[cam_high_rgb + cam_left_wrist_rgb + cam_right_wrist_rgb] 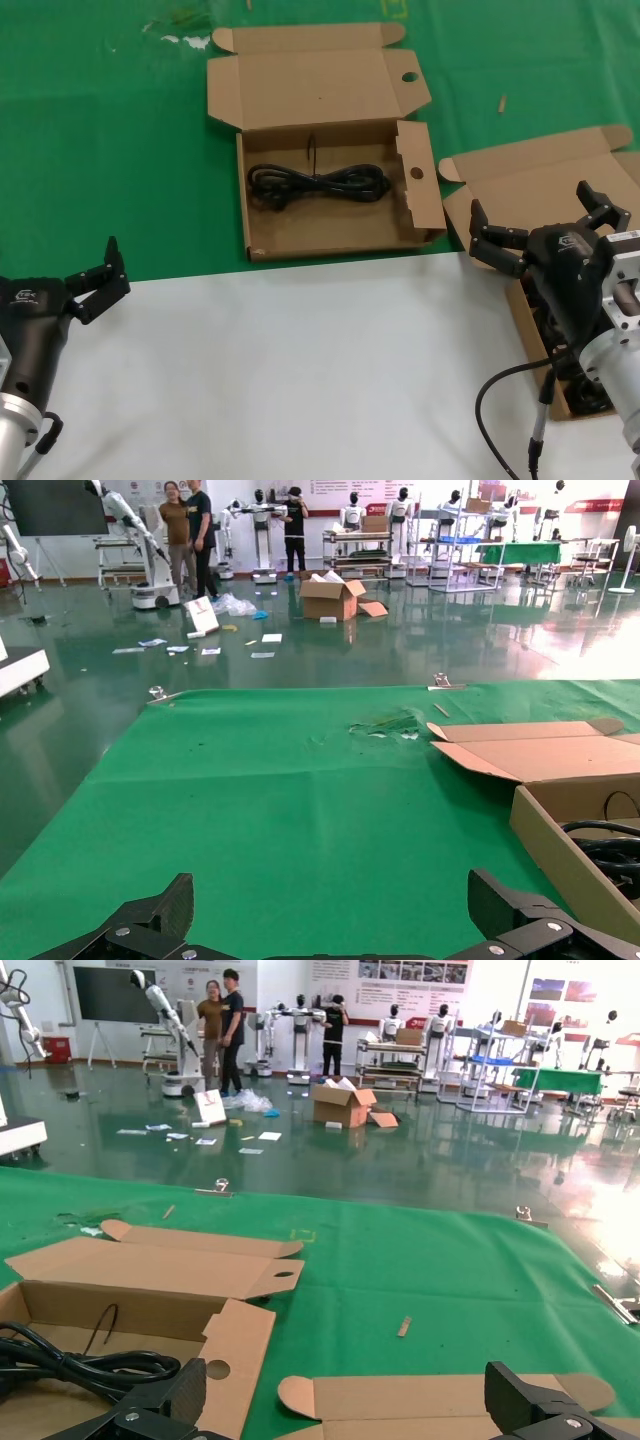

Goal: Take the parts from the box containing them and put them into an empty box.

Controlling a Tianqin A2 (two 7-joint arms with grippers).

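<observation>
- Surface (300,370): white sheet near the robot, green cloth (100,150) farther out; the holed box sits on the green, at the white edge, the plain-lid box's tray on the white sheet.
- Holed box (262,212), centre of head view: open, lid folded back away from the robot, round hole in the lid tab and another in the right side flap. Bottom edge just beside the white sheet.
- One cable bundle (318,184) lies flat inside the holed box, long axis left-right, cinched at the middle, in the farther half of the tray. Touches no pincer.
- Plain-lid box (540,180), right side of head view: open, lid tilted back; most of the tray is hidden behind the right arm.
- Dark cables (585,395) show in that tray below the right arm; count cannot be told.
- Right pincer (548,228): fingers wide apart, nothing between them, hovering over the far end of the plain-lid box tray, above the lid hinge area. In the right wrist view its fingertips (150,1410) frame the plain lid, with the holed box and its cable off to one side.
- Left pincer (97,278): fingers apart, empty, hovering over the white sheet at the left edge, near the green border, well apart from both boxes. Left wrist view shows its fingertips (150,920) spread over green cloth, with a corner of the holed box (560,850) and cable (610,845) at the side.
</observation>
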